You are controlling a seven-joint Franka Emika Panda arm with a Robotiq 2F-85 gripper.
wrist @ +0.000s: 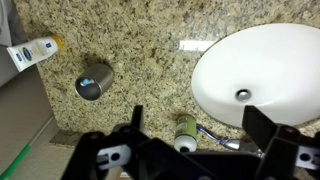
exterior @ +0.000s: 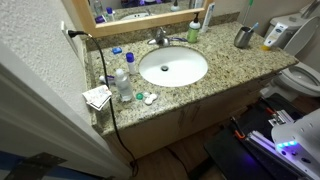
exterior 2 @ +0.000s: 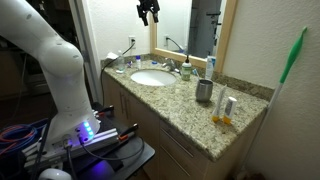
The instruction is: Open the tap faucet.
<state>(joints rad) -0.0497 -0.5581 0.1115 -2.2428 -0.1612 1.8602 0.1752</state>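
Note:
The small chrome tap faucet [exterior: 160, 38] stands at the back rim of the white oval basin [exterior: 173, 67] and shows in both exterior views [exterior 2: 173, 66]. My gripper [exterior 2: 147, 16] hangs high above the basin, well apart from the faucet. In the wrist view its two black fingers are spread wide and empty [wrist: 200, 128], looking down on the basin [wrist: 262, 70]. Only a chrome bit of the faucet [wrist: 238, 144] shows there, between the fingers at the lower edge; the rest is hidden by the gripper body.
A grey metal cup [exterior: 243, 36] stands on the granite counter [exterior: 225, 62] beside the basin. A green soap bottle stands and a toothbrush [wrist: 213, 137] lies near the faucet. Bottles [exterior: 123, 82] stand at the counter's other end. A mirror [exterior 2: 185, 25] is behind.

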